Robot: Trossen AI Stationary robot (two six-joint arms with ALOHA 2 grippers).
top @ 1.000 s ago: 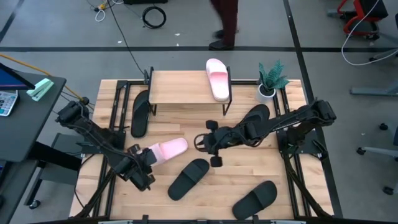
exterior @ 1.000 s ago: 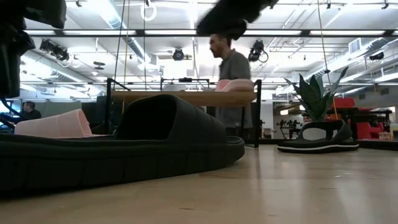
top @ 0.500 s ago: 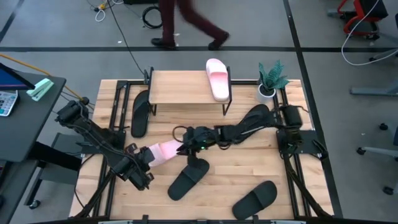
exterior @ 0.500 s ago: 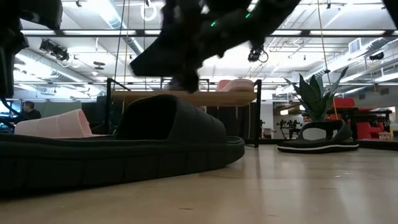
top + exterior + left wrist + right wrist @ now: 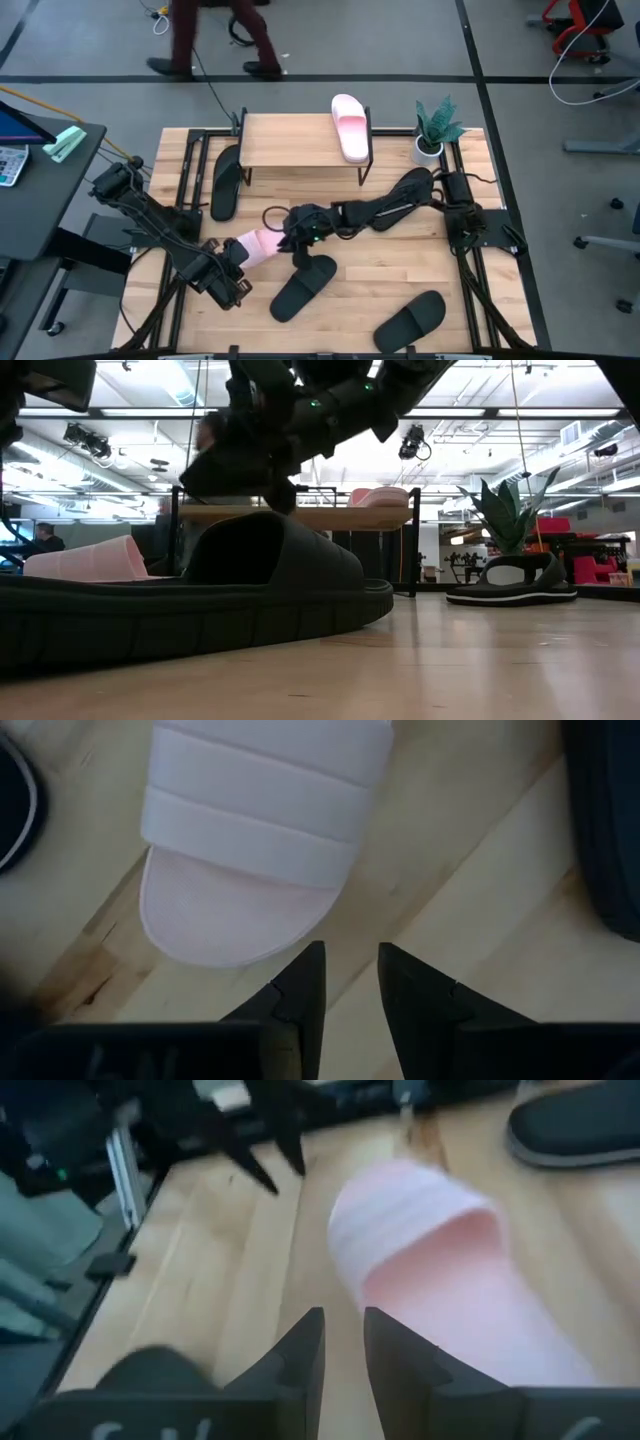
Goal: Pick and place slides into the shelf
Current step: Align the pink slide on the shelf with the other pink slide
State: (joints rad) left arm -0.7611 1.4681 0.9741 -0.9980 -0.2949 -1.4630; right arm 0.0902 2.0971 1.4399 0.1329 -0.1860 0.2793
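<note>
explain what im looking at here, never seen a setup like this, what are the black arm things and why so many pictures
These are two robot arms at a wooden table, each ending in a two-finger gripper. The four pictures show one moment from four cameras: one above the table, one at tabletop height, and one on each arm's wrist.

From above, the right gripper is stretched across the table to the heel end of a pale pink slide. The left gripper sits close to that slide's toe end. In both wrist pictures the fingers are nearly closed and hold nothing.

At the back stands a low shelf with a second pink slide on top. Four black slides lie on the table: one left of the shelf, one under the right arm, two near the front. A small potted plant stands beside the shelf.
</note>
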